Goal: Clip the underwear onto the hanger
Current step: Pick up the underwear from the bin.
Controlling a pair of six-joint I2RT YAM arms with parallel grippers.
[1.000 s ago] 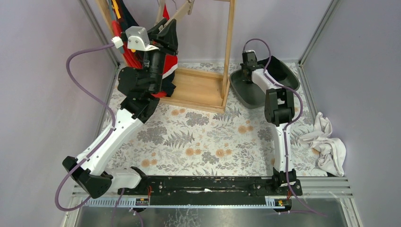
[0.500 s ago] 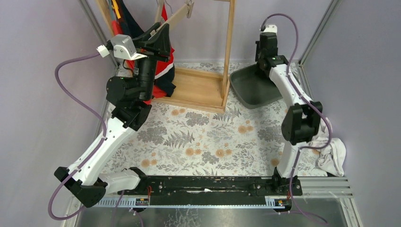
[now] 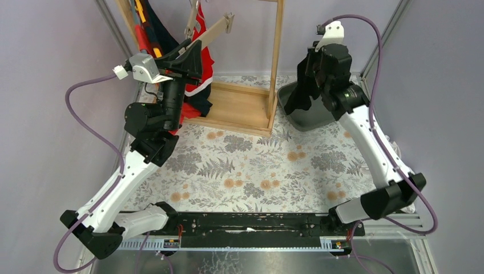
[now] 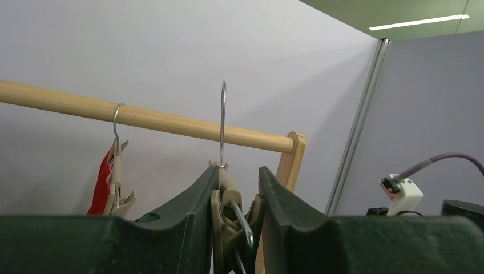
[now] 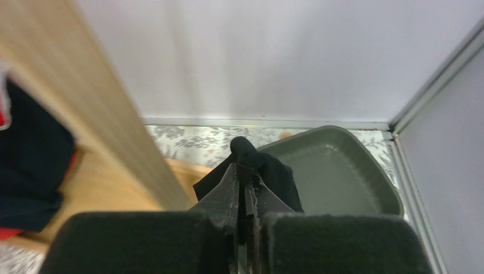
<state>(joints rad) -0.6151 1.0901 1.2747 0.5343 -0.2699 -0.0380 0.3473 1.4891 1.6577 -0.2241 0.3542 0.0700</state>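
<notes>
**Change from the earlier frame.** Compared with half a second before, the right gripper (image 5: 244,178) had risen well above the grey bin (image 3: 313,117). Its elbow had dropped outward to the near right corner. Its jaws were pressed together on the black underwear (image 3: 294,98), which hung in the air over the bin's left rim, clear of the table (image 3: 257,165). The left gripper (image 4: 238,185) had shifted only slightly and remained clamped on the neck of the wooden hanger (image 3: 216,27). The wire hook (image 4: 222,120) stood upright above its fingers (image 4: 188,222).

**Surroundings and obstructions.** In the left wrist view the hook crossed the line of the rail (image 4: 154,120); whether it bore on the rail could not be determined. A second hanger (image 4: 117,171) hung from the same rail to the left and carried a red garment (image 4: 104,182). Red and navy clothing (image 3: 200,71) hung beneath the left gripper, inside the rack frame. The rack's right upright stood between the held hanger and the underwear.

**Edges and working room.** The rack base (image 3: 240,105) sat toward the rear wall, and the bin occupied the rear right corner, just beside the base. The left arm ran close along the left wall. The widest open stretch was the floral table surface in front of the rack, between the two arms.
</notes>
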